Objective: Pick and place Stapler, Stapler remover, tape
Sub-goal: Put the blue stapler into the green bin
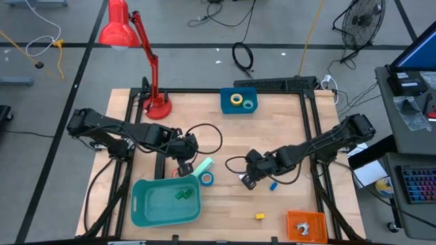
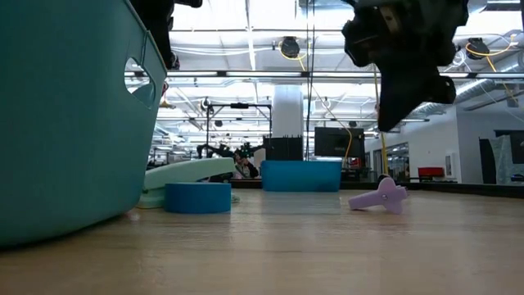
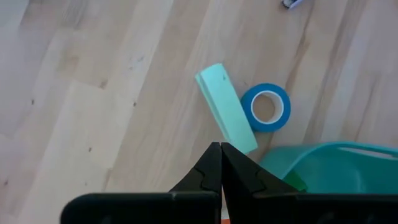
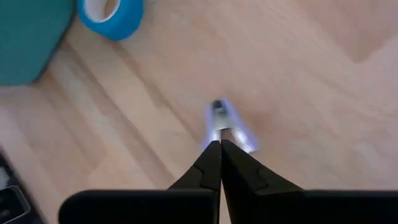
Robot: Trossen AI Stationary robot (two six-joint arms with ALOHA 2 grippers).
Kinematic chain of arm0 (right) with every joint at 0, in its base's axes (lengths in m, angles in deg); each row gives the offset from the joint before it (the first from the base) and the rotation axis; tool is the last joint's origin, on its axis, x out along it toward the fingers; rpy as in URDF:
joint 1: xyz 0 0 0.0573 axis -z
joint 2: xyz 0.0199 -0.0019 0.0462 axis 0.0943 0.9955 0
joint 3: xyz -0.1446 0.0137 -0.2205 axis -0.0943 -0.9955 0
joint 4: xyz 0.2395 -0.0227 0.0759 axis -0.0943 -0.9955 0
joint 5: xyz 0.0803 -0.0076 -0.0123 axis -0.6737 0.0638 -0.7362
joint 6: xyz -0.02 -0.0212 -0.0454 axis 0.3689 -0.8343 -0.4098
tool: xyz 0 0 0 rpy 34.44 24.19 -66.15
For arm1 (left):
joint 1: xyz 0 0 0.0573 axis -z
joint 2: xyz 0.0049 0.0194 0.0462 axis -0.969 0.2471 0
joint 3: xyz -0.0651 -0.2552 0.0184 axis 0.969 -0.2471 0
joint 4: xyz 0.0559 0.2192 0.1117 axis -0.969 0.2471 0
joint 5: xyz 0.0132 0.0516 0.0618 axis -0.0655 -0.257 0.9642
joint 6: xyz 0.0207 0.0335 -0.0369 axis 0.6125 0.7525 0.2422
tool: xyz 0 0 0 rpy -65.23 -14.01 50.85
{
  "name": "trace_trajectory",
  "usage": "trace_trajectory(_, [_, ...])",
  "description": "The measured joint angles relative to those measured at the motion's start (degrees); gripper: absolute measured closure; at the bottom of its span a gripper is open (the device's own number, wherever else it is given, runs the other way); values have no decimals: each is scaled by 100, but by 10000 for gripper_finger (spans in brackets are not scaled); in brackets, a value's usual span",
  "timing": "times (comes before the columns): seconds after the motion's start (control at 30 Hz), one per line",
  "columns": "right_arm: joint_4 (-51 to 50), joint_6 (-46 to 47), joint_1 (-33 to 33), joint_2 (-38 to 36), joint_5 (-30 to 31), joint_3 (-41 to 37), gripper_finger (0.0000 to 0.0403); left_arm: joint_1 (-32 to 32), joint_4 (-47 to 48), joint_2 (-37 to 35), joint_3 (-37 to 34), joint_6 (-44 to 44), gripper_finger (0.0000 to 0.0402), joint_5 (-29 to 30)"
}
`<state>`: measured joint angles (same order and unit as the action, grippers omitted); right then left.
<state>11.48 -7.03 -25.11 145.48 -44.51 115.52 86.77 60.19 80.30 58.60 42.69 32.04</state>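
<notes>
The purple stapler remover (image 4: pixel 225 126) lies flat on the wood just ahead of my right gripper (image 4: pixel 221 147), which is shut and hangs above it (image 2: pixel 391 123) without touching. A blue tape roll (image 3: pixel 266 107) lies flat beside a mint-green stapler (image 3: pixel 226 106), next to the teal basket (image 1: pixel 146 204). My left gripper (image 3: pixel 221 149) is shut and hovers over the stapler's near end, clear of it. A yellow and a green tape roll sit in the blue tray (image 1: pixel 228 105) at the far edge. A long black bar (image 1: pixel 160 165) lies partly hidden under my left arm.
A red desk lamp (image 1: pixel 146 61) stands at the far left corner. An orange basket stands at the near right corner, with a yellow cube (image 1: pixel 259 216) and a blue cube (image 1: pixel 272 185) loose on the wood. Small green pieces (image 1: pixel 182 194) lie in the teal basket.
</notes>
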Motion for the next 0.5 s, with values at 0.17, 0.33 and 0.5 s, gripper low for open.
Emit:
trace_trajectory(0.17, [26,-69,14,34,-247,-4,403,5,-47,0,0,19,400,-55])
trace_trajectory(0.33, [-212,18,-76,38,-562,-3,403,110,-43,0,0,11,396,-57])
trace_trajectory(0.5, [-509,122,-209,36,-883,-2,403,184,-54,0,0,-34,398,-16])
